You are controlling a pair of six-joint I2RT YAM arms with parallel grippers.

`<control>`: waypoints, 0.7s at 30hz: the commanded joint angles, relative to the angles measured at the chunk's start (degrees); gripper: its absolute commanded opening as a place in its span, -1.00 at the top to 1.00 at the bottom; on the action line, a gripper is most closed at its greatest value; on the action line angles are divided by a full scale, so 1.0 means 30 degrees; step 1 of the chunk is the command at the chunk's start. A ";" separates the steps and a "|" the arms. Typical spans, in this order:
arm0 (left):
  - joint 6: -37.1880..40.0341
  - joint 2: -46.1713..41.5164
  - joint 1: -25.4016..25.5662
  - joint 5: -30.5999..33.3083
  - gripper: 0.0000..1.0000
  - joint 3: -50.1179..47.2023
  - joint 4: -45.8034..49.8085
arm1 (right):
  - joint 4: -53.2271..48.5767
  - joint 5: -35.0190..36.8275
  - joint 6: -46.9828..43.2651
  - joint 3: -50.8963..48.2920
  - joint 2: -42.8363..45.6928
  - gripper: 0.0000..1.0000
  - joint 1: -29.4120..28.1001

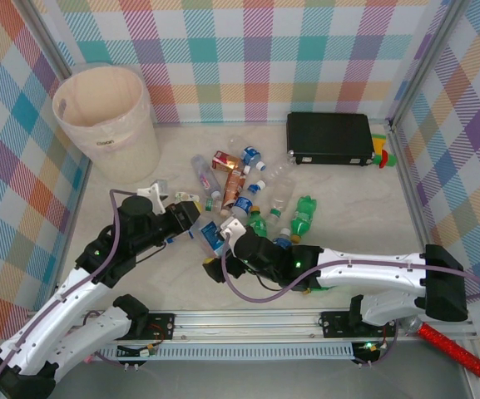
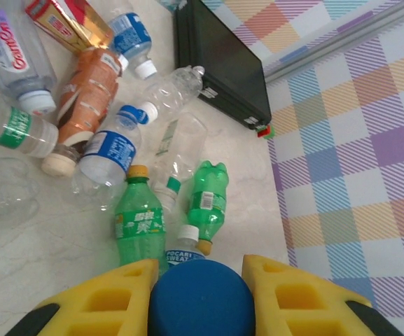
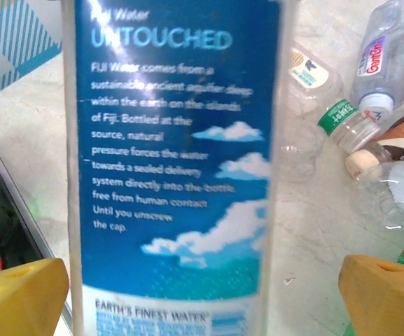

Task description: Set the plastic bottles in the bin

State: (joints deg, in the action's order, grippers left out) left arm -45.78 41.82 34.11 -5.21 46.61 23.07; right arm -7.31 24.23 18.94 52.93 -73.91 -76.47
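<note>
While your left gripper [image 2: 200,271] is pinched tight on the blue cap [image 2: 200,304] of one blue-labelled bottle [image 3: 177,161], your right gripper [image 3: 202,294] stands spread wide, a yellow finger [image 3: 19,297] on either side of the label and clear of it.
Held bottle: between the two wrists, near table edge.
Other plastic bottles [image 1: 256,195]: loose heap, mid-table.
Bin [image 1: 127,145]: upright, far-left corner, well apart from the heap.
Black case [image 1: 329,137]: far right.

Robot lab cell — plaid cloth walls [image 1: 264,58], aluminium rail [image 1: 256,332].
</note>
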 commanded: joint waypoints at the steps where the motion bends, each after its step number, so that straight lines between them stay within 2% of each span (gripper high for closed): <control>1: 0.1217 -0.0220 0.0143 0.1754 0.95 0.1569 0.1432 | 0.0750 0.1002 -0.0022 -0.0120 0.1082 -0.98 -0.0073; 4: 0.2359 0.0237 0.0144 0.3907 0.99 0.3092 0.2851 | 0.1011 0.1339 -0.0014 -0.0668 0.1750 -0.98 -0.0073; 7: 0.3560 0.1020 0.0129 0.6969 0.97 0.4941 0.4394 | 0.1452 0.1584 0.0017 -0.1434 0.2599 -0.98 -0.0080; 12: 0.6757 0.2850 0.0144 1.1967 0.97 0.8088 0.4908 | 0.2228 0.2006 -0.0836 -0.2248 0.3857 -0.98 -0.0050; 17: 0.9694 0.5614 -0.0208 1.5245 0.98 1.2013 0.4991 | 0.2797 0.2066 -0.1554 -0.2845 0.5049 -0.98 -0.0043; 21: 1.1207 0.7721 -0.1440 1.6361 0.98 1.4981 0.4309 | 0.2946 0.2002 -0.2106 -0.3354 0.6141 -0.98 -0.0058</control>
State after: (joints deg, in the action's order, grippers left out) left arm -18.74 62.67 31.90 36.88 86.74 37.39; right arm -1.28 29.43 15.00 43.88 -57.65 -76.47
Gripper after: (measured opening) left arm 0.286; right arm 0.990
